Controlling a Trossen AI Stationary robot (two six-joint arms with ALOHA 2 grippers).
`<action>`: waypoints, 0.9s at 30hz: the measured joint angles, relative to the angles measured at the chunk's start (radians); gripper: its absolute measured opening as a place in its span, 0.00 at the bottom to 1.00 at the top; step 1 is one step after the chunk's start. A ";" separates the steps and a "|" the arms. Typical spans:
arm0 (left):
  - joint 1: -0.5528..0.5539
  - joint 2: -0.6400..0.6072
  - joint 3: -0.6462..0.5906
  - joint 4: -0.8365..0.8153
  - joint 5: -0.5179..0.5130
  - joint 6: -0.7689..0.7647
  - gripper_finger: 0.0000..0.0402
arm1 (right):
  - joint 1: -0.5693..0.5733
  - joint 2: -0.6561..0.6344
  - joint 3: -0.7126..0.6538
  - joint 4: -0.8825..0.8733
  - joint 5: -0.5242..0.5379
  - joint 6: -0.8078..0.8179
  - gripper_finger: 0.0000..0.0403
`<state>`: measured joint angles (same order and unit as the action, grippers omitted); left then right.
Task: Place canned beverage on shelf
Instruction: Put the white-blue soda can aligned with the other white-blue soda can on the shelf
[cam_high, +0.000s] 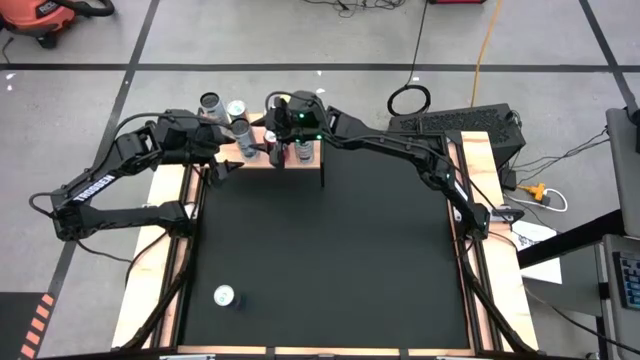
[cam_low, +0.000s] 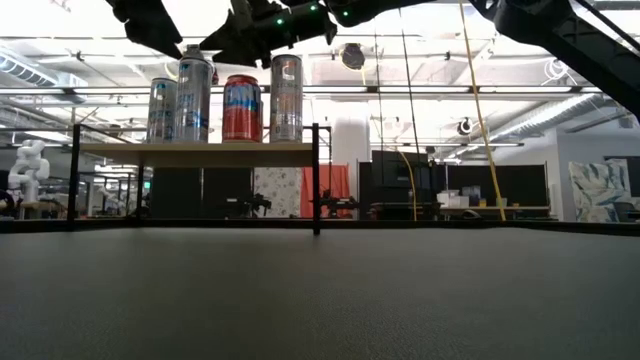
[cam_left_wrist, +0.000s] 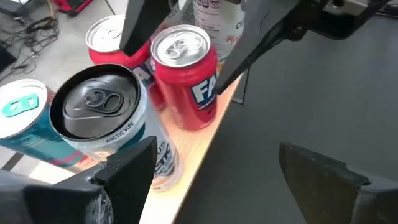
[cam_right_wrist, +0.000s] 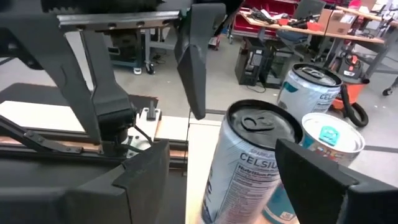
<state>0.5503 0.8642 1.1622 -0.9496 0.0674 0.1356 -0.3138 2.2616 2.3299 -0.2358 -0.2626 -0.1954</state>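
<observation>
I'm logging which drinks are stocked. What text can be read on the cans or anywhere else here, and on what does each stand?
"CELSIUS": white can by the right gripper, right wrist view.
"CELS", cut off: pale can behind it.
"ARCTIC VIBE": silver can by the left gripper, left wrist view.
"FA", cut off: red can.
Small print on the white can and the low view's shelf labels: too small to read.

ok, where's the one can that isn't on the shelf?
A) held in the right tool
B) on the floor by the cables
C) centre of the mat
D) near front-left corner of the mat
D: the high view shows a lone can standing on the mat near its front-left corner, far from the shelf.
</observation>
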 joint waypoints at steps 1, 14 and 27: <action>0.000 0.000 0.000 0.000 0.002 0.000 0.84 | 0.000 0.000 0.000 -0.001 0.000 0.000 0.67; 0.000 0.000 0.000 -0.002 0.055 0.001 0.84 | -0.002 0.000 0.000 -0.001 -0.002 -0.002 0.67; -0.001 -0.044 0.000 -0.002 0.079 0.001 0.84 | -0.001 -0.009 0.000 -0.034 -0.003 0.016 0.67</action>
<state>0.5495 0.8204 1.1622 -0.9516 0.1463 0.1368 -0.3151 2.2522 2.3299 -0.2700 -0.2658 -0.1792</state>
